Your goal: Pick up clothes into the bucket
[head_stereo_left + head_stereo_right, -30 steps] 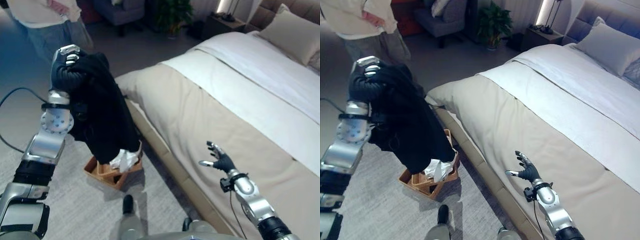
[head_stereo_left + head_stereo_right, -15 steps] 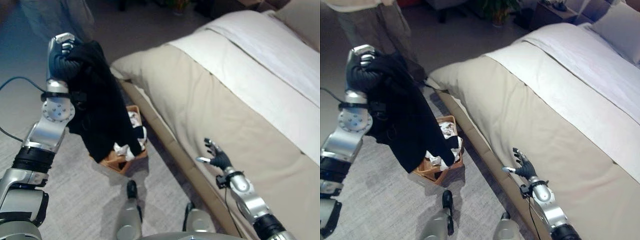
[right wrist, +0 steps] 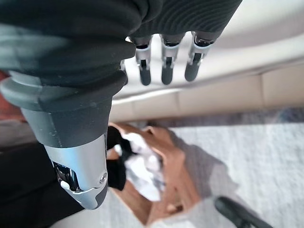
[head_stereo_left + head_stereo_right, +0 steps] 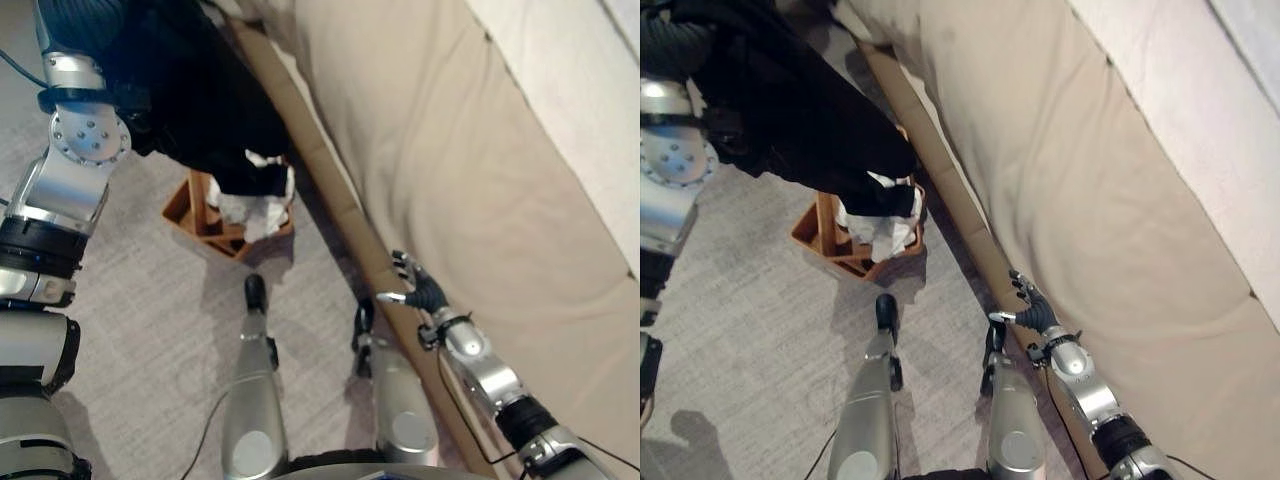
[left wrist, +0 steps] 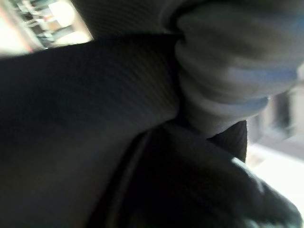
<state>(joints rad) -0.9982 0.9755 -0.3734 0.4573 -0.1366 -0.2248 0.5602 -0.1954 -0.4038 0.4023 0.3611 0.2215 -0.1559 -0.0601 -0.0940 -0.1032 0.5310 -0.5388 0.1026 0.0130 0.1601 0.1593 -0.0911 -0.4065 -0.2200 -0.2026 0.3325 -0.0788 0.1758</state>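
Note:
A black garment hangs from my raised left hand, whose dark cover shows at the upper left edge. The hand is shut on the cloth, and that same black garment wraps over it in the left wrist view. The garment's lower end reaches the rim of a brown basket on the floor, which holds white cloth. My right hand is open, fingers straight, beside the bed's edge and apart from the basket.
The bed with its beige cover runs along the right, and its tan base board stands close to the basket. A grey rug covers the floor on the left.
The camera has tilted down toward the floor, so the person and the room beyond are out of view. The garment's lower end now hangs at the basket's rim. The right hand stays open.

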